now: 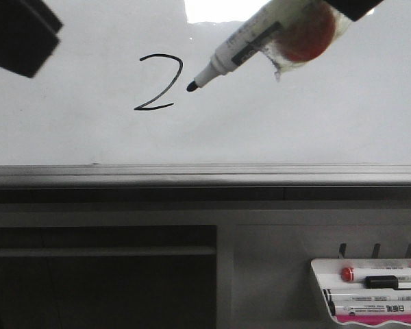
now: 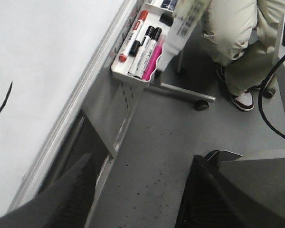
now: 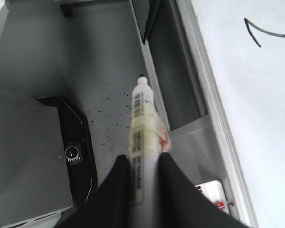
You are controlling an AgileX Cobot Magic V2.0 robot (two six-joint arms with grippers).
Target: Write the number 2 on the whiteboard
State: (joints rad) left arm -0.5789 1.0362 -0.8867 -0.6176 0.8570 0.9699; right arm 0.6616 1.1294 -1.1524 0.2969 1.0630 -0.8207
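A thin black number 2 is drawn on the whiteboard. My right gripper is shut on a white marker with a black tip; the tip sits just right of the 2, a little off its stroke. The marker also shows in the right wrist view, wrapped in tape. My left gripper is open and empty; it shows as a dark block at the board's upper left. Part of the 2 shows in the left wrist view and the right wrist view.
A grey metal rail runs along the board's bottom. A white marker tray with several markers hangs at the lower right, also in the left wrist view. A person's legs stand beside the board stand.
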